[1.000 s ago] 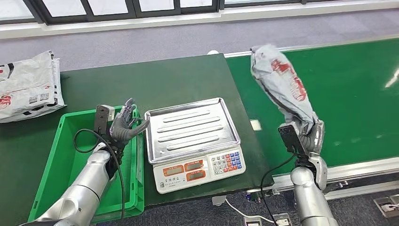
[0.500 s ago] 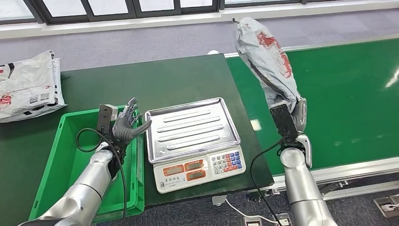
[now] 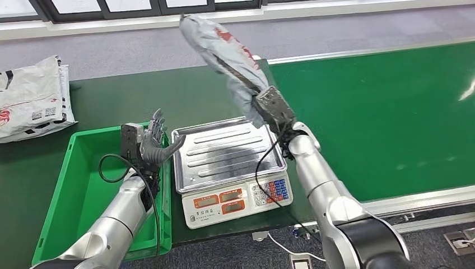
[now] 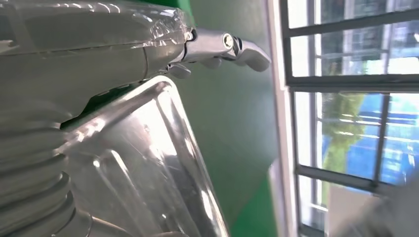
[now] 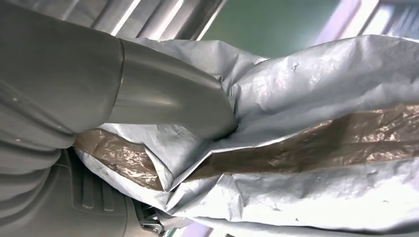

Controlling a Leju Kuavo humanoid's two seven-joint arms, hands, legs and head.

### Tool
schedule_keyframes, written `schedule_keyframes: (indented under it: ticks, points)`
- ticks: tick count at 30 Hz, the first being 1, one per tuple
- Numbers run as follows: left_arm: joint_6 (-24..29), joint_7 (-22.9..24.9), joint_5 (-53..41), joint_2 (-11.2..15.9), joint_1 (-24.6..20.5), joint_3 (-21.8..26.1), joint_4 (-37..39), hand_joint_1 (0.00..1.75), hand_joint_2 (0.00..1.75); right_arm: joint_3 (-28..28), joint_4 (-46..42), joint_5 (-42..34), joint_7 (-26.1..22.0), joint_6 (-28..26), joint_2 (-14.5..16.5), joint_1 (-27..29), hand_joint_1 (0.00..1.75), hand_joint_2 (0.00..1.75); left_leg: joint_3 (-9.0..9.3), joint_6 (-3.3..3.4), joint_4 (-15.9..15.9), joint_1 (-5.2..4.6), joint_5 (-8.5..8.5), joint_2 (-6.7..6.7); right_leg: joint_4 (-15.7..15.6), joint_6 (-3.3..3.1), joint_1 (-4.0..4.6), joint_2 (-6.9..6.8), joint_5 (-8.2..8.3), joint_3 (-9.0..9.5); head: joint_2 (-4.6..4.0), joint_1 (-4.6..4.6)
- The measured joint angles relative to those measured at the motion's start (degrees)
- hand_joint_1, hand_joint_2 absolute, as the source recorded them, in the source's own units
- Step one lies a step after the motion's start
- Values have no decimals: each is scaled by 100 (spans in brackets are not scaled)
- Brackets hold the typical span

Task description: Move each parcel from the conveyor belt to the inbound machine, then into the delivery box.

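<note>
Right hand (image 3: 273, 108) gripping the crumpled grey plastic parcel (image 3: 224, 47) by its lower end, upper centre of frame above the ribbed steel scale tray (image 3: 227, 154); left hand (image 3: 154, 144) open, empty, centre left: lower the parcel flat and central before release.

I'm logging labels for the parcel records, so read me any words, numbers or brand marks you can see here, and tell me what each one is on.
None of it is legible.
Grey parcel in the right hand: red printing, too blurred to read.
White parcels at the table's far left: red marks and black label blocks, too small to read.
Scale: red display windows and coloured keypad, no digits or characters readable.
Wrist views: no text.
</note>
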Motion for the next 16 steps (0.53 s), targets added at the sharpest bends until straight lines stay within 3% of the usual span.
schedule_keyframes:
  ticks: [5, 16]
  points:
    - [39, -37, 75, -57, -35, 19, -67, 0, 175, 196, 458, 25, -10, 53, 279, -223, 175, 175, -19, 0, 1, 1, 0, -3, -1, 0, 1, -4, 0, -14, 0, 0]
    - [41, -39, 91, -74, -36, 21, -91, 0, 175, 241, 722, 30, -37, 67, 347, -301, 175, 175, -25, 2, 4, -1, -1, 1, -5, 3, 0, -1, 2, -20, 0, 0]
